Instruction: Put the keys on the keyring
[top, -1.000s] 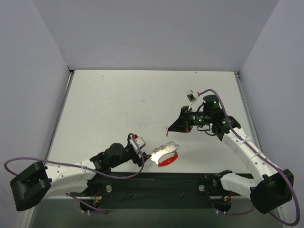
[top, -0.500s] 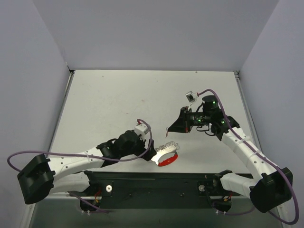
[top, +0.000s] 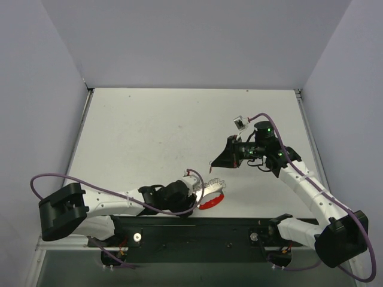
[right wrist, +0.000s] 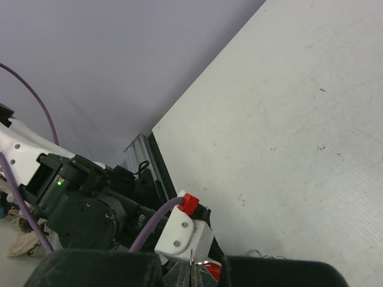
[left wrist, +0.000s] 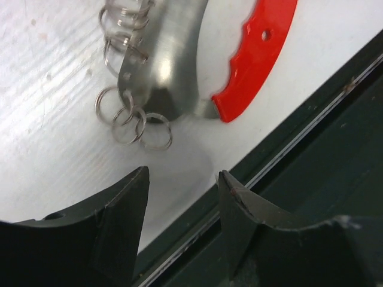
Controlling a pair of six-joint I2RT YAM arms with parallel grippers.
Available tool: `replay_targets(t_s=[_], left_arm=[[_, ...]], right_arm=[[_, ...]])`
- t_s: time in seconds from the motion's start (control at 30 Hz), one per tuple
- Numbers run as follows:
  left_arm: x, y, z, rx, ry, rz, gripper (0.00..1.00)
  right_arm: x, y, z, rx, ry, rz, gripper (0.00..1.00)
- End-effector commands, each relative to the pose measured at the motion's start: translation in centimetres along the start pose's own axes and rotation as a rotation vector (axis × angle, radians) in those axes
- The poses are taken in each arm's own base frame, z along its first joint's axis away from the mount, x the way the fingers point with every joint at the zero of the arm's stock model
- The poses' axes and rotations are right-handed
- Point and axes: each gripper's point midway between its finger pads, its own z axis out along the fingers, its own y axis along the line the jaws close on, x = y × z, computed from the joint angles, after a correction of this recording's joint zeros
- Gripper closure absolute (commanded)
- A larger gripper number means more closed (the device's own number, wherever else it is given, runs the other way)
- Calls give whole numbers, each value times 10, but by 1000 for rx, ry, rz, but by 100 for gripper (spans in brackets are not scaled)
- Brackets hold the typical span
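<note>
Pale lilac walls [top: 191, 42] close in a white bench [top: 149, 131] on three sides. The light is even and soft.

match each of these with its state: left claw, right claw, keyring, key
1 left claw
2 right claw
3 keyring
4 key

a lying on the table, red arc toward the black rail
b open, just short of the keyring
c thin shaft pinched in a closed claw
d shut, raised above the table

Pairs: 1-b, 2-d, 3-a, 4-c
</note>
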Motion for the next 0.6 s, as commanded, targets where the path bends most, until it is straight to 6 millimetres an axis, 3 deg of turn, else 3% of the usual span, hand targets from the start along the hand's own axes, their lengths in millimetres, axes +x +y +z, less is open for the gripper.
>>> replay_targets(t_s=[0.0,0.3,0.57], left_arm=[[-2,5,15,-71,-2,39,40],[-5,17,29,-190,12,76,37],[-18,34,19,-289,-34,96,40]], right_arm=[[-7,4,-2,-14,-28,-34,100],[-8,9,-5,-16,-37,-48,100],[-9,10,-5,-23,-35,-53,100]])
